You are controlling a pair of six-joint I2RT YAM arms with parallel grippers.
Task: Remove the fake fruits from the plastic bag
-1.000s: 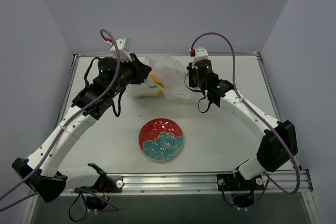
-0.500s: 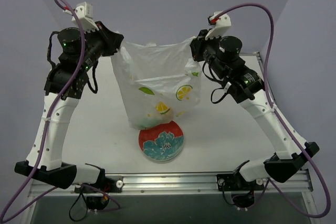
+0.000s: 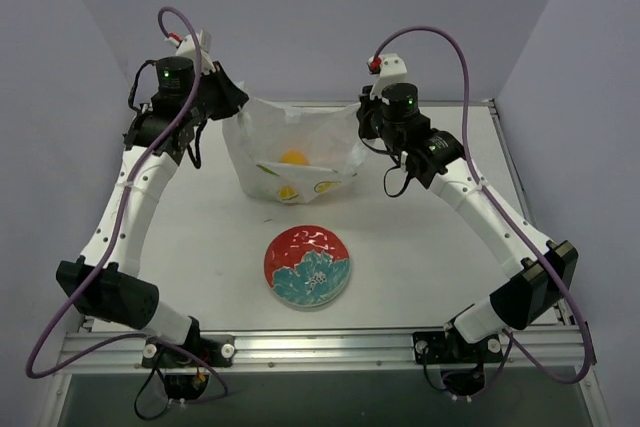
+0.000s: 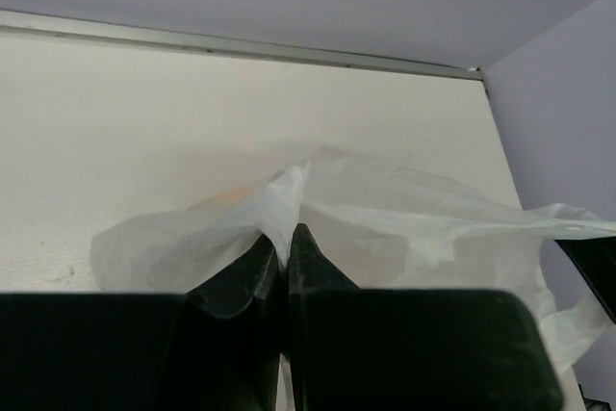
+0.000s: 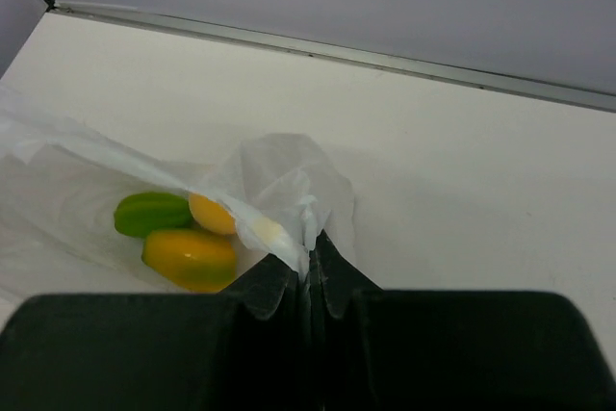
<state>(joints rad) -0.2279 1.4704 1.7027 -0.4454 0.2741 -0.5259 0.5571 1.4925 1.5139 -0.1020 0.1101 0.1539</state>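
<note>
The fake fruits (image 3: 293, 158) are inside the plastic bag (image 3: 325, 147), which sits toward the far side of the table (image 3: 430, 237), midway between the two arms. The right wrist view looks into the bag, where three fruits lie bunched together. A green piece (image 5: 152, 213) lies at the left. A round orange fruit (image 5: 212, 214) is just beside it, and a yellow-orange mango (image 5: 190, 257) touches both from the near side. From above only an orange spot shows through the film, so I cannot tell whether more fruits lie underneath.

The bag is stretched sideways by its two upper corners and sags in the middle. Its lower part seems to rest on the table, though the wrinkled film makes that hard to judge. Printed citrus slices and a leaf show on the side facing the arms.

The left gripper (image 3: 232, 105) has its fingers pressed together on the bag's left corner, and film bunches out of the tips in its wrist view. The right gripper (image 3: 365, 122) pinches the right corner in the same manner, with a fold of white film squeezed between its closed tips.

A red and teal floral plate (image 3: 307, 265) lies on the table nearer the arm bases, apart from the bag.
</note>
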